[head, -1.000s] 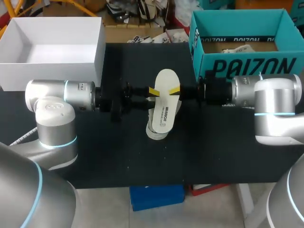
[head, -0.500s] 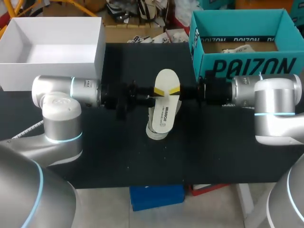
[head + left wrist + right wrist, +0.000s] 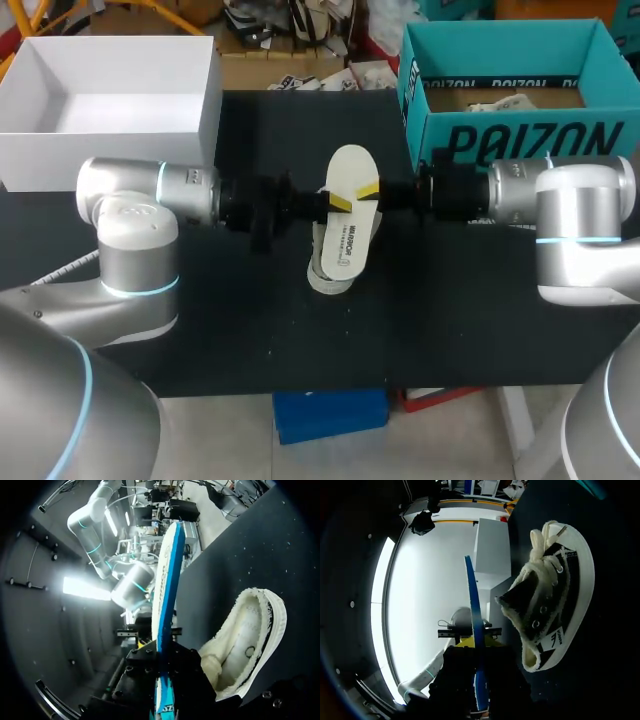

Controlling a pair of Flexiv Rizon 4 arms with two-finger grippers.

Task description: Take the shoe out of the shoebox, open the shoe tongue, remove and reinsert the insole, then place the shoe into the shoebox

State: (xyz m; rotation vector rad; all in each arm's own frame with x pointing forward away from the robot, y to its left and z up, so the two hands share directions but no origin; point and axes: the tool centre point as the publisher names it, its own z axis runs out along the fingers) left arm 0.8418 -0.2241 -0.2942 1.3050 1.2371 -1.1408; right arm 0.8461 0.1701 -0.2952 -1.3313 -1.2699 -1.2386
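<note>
Between the two yellow tips of the right gripper (image 3: 368, 190) sits one long edge of the insole (image 3: 350, 165), pinched firmly and held flat above the table (image 3: 480, 320). Directly opposite, the left gripper (image 3: 340, 203) has the other long edge between its fingers. It looks clamped too, though its own wrist view hides most of its tips under the insole, so that grip is a fair reading and not a certainty.

Just below both grippers, under the insole, the shoe (image 3: 245, 640) rests on the table. Its fleece-lined opening is turned toward the left gripper and its laced upper toward the right one. Behind the right gripper, well apart from the shoe, stands the teal shoebox (image 3: 500, 140).

With the insole out, the step in hand appears to be putting it back. Doing that well likely calls for:
- one gripper keeping hold near the heel end while the other lets go and steadies the shoe
- lowering the toe end into the opening first, at a shallow tilt
- keeping the laces and lining from catching under the edge
- avoiding any twist between the two grips, which could buckle the thin insole
</note>
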